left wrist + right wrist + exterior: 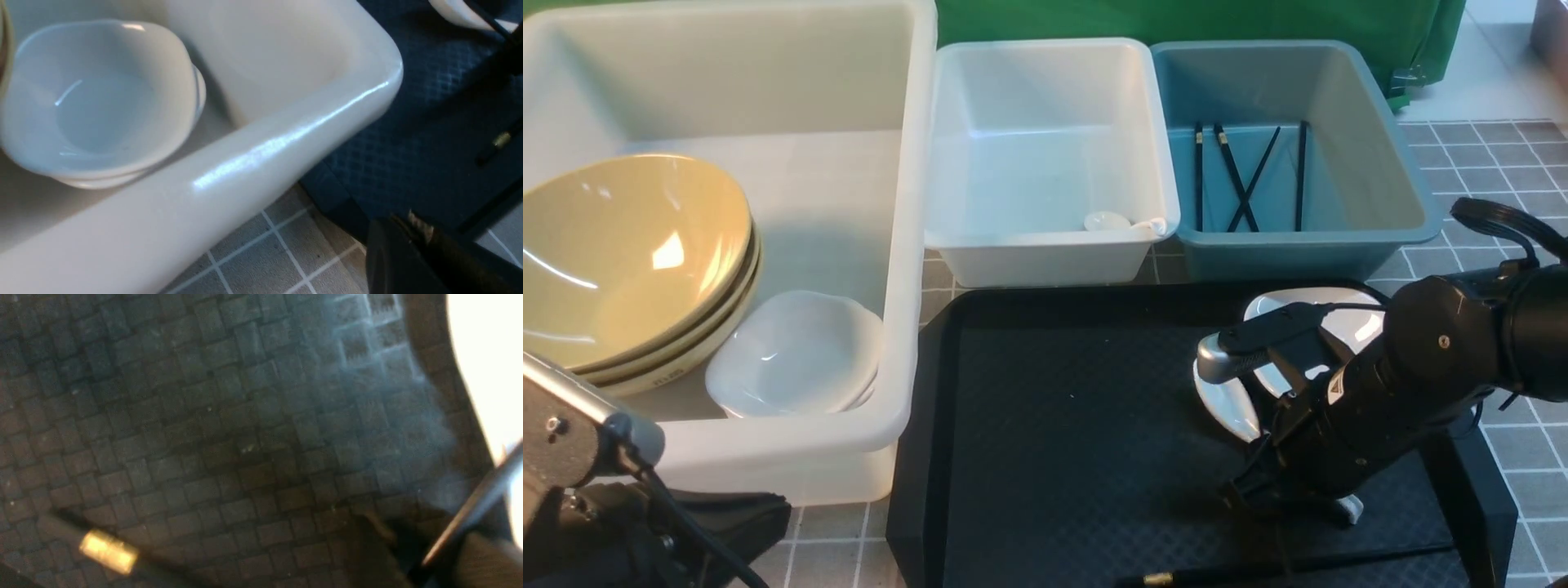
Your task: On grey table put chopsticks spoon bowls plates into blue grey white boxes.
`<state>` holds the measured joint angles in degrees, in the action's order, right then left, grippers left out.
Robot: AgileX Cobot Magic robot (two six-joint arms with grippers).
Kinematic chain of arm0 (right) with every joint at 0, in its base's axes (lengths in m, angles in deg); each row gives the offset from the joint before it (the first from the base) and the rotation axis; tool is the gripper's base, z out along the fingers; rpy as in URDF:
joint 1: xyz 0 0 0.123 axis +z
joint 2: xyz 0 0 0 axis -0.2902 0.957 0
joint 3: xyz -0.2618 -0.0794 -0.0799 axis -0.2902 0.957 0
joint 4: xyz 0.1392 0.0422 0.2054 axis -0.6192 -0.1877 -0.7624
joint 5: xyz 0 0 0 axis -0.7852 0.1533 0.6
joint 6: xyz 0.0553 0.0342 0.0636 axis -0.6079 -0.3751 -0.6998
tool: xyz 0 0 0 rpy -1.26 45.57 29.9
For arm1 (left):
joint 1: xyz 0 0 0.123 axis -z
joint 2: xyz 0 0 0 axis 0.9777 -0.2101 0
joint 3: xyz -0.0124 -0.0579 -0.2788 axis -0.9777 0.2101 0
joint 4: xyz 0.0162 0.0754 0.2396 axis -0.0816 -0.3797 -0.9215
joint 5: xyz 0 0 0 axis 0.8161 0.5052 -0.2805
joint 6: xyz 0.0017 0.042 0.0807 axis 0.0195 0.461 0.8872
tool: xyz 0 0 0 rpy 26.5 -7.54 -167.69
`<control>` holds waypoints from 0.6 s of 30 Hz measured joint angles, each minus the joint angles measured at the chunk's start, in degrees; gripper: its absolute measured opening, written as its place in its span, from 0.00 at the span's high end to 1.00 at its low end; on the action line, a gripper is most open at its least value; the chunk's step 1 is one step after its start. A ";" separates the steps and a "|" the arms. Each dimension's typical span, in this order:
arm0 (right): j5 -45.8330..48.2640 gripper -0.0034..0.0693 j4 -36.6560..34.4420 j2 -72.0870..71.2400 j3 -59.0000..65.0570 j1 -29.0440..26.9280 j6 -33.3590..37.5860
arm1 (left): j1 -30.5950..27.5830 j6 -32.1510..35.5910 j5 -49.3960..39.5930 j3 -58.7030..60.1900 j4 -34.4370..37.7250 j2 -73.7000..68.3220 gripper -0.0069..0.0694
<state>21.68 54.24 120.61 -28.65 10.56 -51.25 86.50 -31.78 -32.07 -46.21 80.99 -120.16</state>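
Chopstick [1160, 579] is seen on black tray [1054, 408], so right hand [1298, 500] is held low beside it, grip unclear; left hand [412, 249] is parked clenched.

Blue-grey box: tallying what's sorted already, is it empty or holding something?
Not empty. The blue-grey box holds four black chopsticks lying on its floor, two of them crossed.
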 joint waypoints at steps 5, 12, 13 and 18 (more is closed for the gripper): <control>0.23 0.88 -0.22 -1.52 0.12 0.00 0.47 | 0.00 0.00 1.39 0.00 0.05 0.00 0.92; 0.38 0.88 -0.34 -8.75 0.01 0.00 2.01 | 0.00 0.00 2.57 0.00 0.09 0.00 0.92; 0.46 0.88 -0.34 -9.46 -0.05 0.00 2.18 | 0.00 0.00 2.69 0.00 0.09 0.00 0.92; 4.72 0.88 0.16 -13.63 -2.04 0.00 4.86 | 0.00 0.00 2.85 0.00 0.11 0.00 0.92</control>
<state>26.40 54.40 106.97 -30.69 10.56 -46.40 86.50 -31.78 -29.22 -46.21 81.10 -120.16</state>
